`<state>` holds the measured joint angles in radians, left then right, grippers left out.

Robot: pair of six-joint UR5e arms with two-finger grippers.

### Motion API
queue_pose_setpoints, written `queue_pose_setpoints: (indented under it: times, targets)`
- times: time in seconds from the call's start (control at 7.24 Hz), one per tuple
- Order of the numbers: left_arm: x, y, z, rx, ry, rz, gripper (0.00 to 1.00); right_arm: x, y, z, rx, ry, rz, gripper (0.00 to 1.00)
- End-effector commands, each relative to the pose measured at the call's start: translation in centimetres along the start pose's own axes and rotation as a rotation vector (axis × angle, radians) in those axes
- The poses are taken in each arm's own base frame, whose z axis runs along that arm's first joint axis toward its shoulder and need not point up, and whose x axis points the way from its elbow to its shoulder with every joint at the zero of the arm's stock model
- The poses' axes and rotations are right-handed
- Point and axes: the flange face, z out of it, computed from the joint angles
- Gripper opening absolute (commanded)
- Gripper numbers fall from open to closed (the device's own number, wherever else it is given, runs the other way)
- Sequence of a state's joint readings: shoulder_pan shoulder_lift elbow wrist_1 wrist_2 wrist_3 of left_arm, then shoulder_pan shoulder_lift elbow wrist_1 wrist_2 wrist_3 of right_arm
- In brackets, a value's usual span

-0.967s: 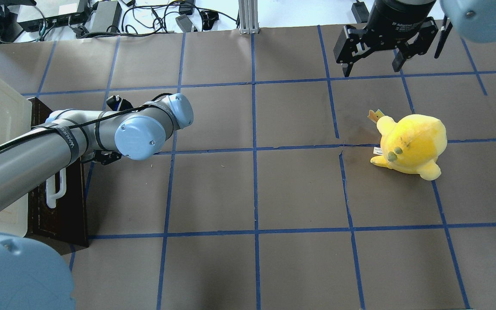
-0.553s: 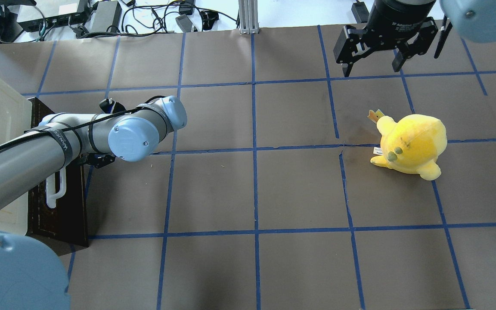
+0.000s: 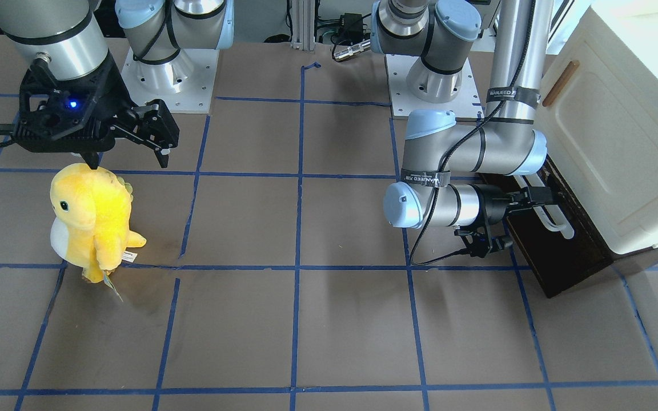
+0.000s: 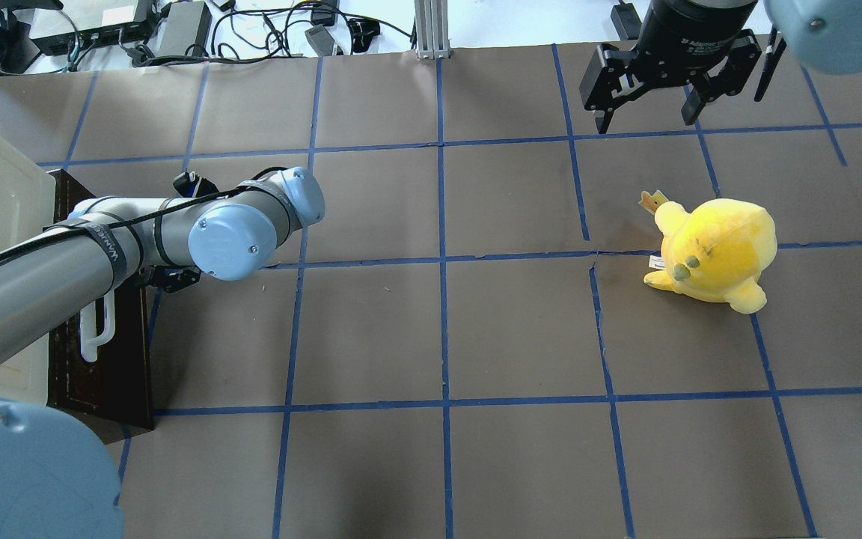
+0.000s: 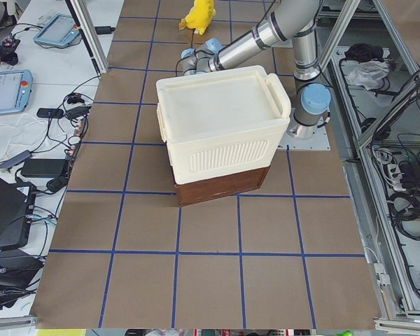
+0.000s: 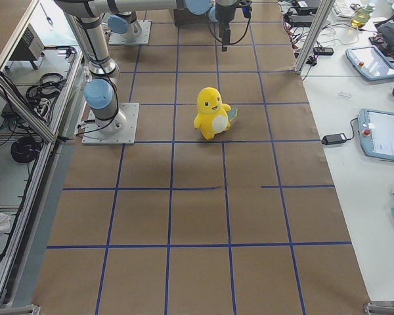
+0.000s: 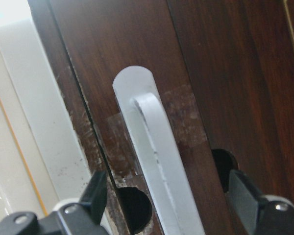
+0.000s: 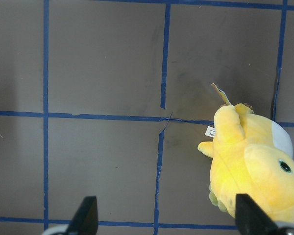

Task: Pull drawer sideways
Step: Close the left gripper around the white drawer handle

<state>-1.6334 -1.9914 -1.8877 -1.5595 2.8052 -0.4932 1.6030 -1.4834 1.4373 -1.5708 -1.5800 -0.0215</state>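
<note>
The drawer (image 3: 560, 257), its dark wooden front facing the table's middle, sat at the bottom of a cream cabinet (image 3: 609, 142) at the end of the table (image 4: 521, 329) on the robot's left. None of its pale sides showed in any view, and the wrist camera caught only a thin dark seam between the front and the cabinet panel beside it, so the drawer appeared closed or very nearly so.

The long white handle (image 7: 154, 152) ran along the front. The left gripper (image 7: 169, 196) was pushed in level against it with its jaws apart, one finger on each side of the bar and neither visibly pressing on it.

By that reading, the approach was done and the real work was not: the grasp had yet to close, and the whole sideways pull toward the table's centre lay ahead.

Far off on the right, the right gripper (image 4: 646, 120) hung spread wide and empty above the far side of the table, taking no part. A yellow plush toy (image 4: 711, 251) stood just nearer than it, well apart from the drawer.
</note>
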Motion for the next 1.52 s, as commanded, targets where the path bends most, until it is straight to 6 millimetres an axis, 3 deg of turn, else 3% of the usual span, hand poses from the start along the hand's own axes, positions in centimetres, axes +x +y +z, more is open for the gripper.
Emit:
queue_pose_setpoints:
  times: [0.0,0.41,0.69,1.38]
  targets:
    - [0.06,-0.19,0.22,-0.003,0.001,-0.004,0.79,0.0,0.0,0.0,0.0,0.0,0.0,1.0]
    - [0.38,-0.5,0.26,-0.005,0.004,-0.004,0.71,0.0,0.0,0.0,0.0,0.0,0.0,1.0]
    - [0.7,-0.22,0.39,-0.009,0.005,0.005,0.54,0.0,0.0,0.0,0.0,0.0,0.0,1.0]
    - [0.65,-0.54,0.59,-0.011,0.002,0.007,0.5,0.0,0.0,0.0,0.0,0.0,0.0,1.0]
